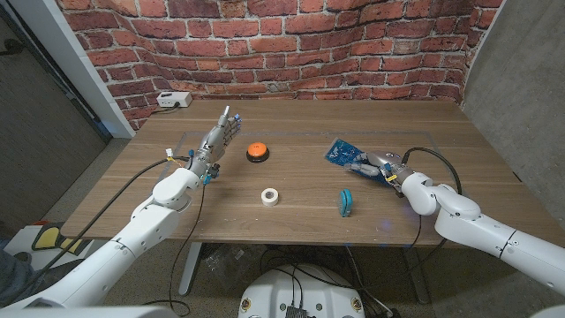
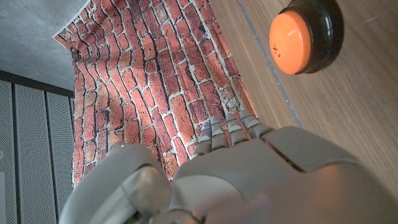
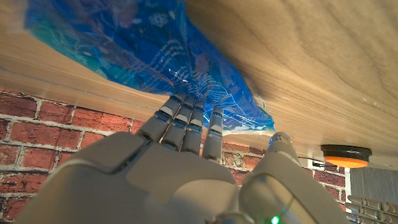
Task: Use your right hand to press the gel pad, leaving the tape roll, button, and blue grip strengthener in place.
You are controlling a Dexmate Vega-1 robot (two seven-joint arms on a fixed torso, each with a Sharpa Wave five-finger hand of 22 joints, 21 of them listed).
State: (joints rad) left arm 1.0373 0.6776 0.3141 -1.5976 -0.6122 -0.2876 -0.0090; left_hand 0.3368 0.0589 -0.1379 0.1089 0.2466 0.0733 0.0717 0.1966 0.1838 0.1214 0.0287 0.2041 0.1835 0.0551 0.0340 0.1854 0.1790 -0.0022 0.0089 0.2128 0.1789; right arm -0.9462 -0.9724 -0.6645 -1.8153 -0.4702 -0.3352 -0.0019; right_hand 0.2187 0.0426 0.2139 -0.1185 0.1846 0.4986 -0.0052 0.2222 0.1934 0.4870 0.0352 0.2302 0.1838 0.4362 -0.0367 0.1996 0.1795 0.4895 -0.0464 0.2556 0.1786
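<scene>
The blue gel pad (image 1: pixel 344 153) lies flat on the table right of centre. My right hand (image 1: pixel 372 165) reaches in from its near right side, fingers stretched out, and its fingers lie on top of the gel pad (image 3: pixel 155 50). It holds nothing. The orange button (image 1: pixel 257 152) on its black base sits at centre left. The white tape roll (image 1: pixel 270 196) and the blue grip strengthener (image 1: pixel 346 202) lie nearer the front edge. My left hand (image 1: pixel 219 141) stands just left of the button (image 2: pixel 305 34) with fingers straight and nothing held.
A white power strip (image 1: pixel 173 100) lies at the table's far left corner against the brick wall. Bare wood (image 1: pixel 300 124) stretches behind the objects and along the right side. Cables trail from both wrists.
</scene>
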